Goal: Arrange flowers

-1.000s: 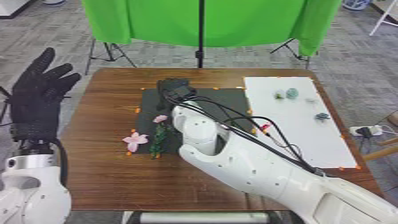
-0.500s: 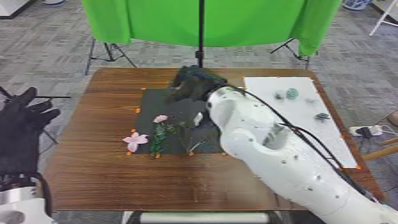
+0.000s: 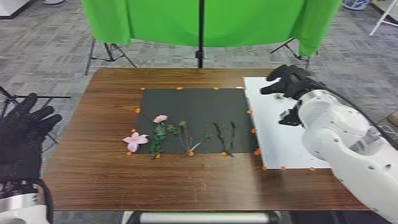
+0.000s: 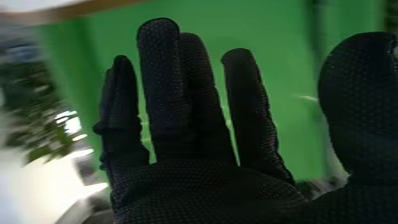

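- because the right hand sits over the top of the white sheet, at the right of the frame, we can't see everything under it; a small green piece is right by the fingers, so we could nudge it if we drop low.
- right hand: fingers straight, thumb well apart, nothing in the grasp. we'd want that closed only once it's lined up on one piece.
- left hand, left edge of the frame: fingers spread, also empty, clear of the flowers.
- the pink lily lies flat over the lower left edge of the dark mat; the pale pink bloom is just beside it, leafy stem down. we'd crush petals if we pressed from above.
- thin stems lie lower centre, close together. reach in with a wide hand and we'd likely drag a neighbour.
- the right forearm crosses the sheet's right side; swing it low and we might sweep whatever's beneath.
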